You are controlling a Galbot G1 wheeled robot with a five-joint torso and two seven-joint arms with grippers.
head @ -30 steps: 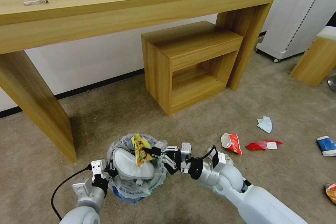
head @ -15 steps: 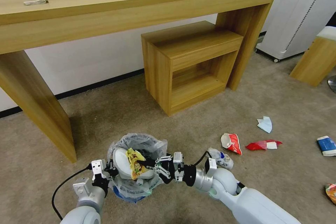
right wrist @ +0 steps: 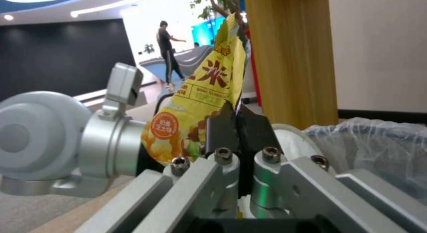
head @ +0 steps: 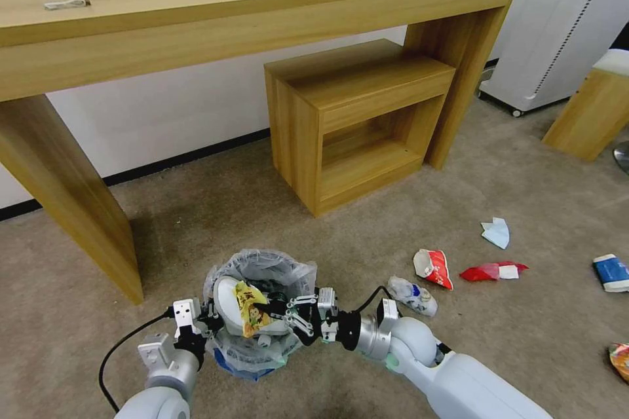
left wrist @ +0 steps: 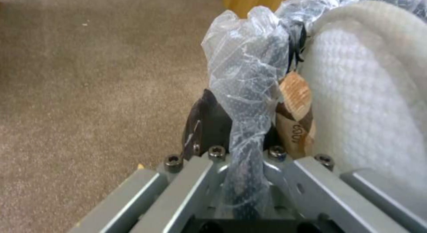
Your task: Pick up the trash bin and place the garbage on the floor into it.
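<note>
I note loose litter (head: 432, 266) on the carpet right of the bin (head: 259, 308). My right claw (head: 272, 306) pinches a yellow wrapper (head: 249, 308) above the slipper (head: 226, 298) inside; my left claw (head: 208, 323) clamps the bin's rim.

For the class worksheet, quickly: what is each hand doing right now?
Left hand: closed on the rim of the round black wire-mesh trash bin.
Right hand: closed on a yellow snack wrapper over the bin.
</note>
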